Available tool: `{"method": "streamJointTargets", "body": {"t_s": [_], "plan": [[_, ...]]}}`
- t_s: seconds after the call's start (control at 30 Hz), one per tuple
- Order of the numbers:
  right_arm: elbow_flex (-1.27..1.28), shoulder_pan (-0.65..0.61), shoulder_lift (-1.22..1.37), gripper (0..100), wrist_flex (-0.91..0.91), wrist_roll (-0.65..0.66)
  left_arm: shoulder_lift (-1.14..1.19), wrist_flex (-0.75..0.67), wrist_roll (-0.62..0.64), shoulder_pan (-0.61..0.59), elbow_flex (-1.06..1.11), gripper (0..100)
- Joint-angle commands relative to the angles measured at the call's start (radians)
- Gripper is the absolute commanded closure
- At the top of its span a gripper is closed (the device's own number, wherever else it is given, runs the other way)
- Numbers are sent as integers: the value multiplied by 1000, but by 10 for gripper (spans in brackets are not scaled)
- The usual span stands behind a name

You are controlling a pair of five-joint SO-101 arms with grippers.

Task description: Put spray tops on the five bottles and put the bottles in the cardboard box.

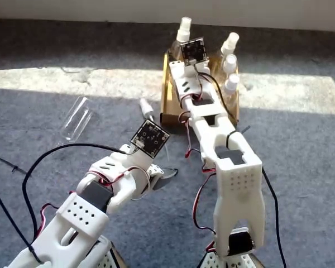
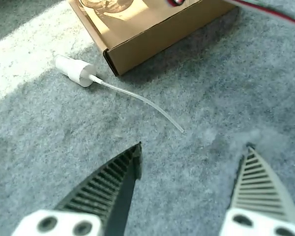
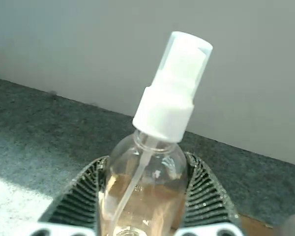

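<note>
Right hand (image 3: 145, 169) clenched on a capped bottle (image 3: 143, 196) at the cardboard box (image 1: 167, 103); I count three capped bottles (image 1: 229, 62) already inside. To do: fifth bottle (image 1: 77, 118) lies uncapped on the carpet (image 1: 301, 167), with a loose spray top (image 2: 76, 70) beside the box. Left hand (image 2: 192, 147) released, near it.

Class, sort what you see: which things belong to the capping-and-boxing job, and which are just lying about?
For the job:
cardboard box; capped bottle in the right gripper; three capped bottles in the box; empty bottle lying on the carpet; loose spray top; open left gripper.

Just lying about:
black cable trailing over the carpet.
</note>
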Motion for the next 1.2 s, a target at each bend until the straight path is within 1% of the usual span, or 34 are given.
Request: {"method": "streamJointTargets", "body": {"t_s": [0.0,0.1,0.43,0.57,0.67,0.87,1.17], "plan": [[-48,7,-27,921,-15,17,-10,-20,3,16,-7,713],[-48,7,-25,880,-15,15,-10,-20,3,16,-7,713],[-48,5,-27,875,-13,17,-10,-20,3,16,-5,713],[-53,5,-25,875,74,14,-10,-20,3,16,-5,713],[-56,5,-24,873,87,14,-10,-20,3,16,-5,713],[-54,4,-22,792,88,12,-10,-20,3,16,-5,713],[-54,4,-28,792,88,6,-10,-20,3,16,-5,713]]}}
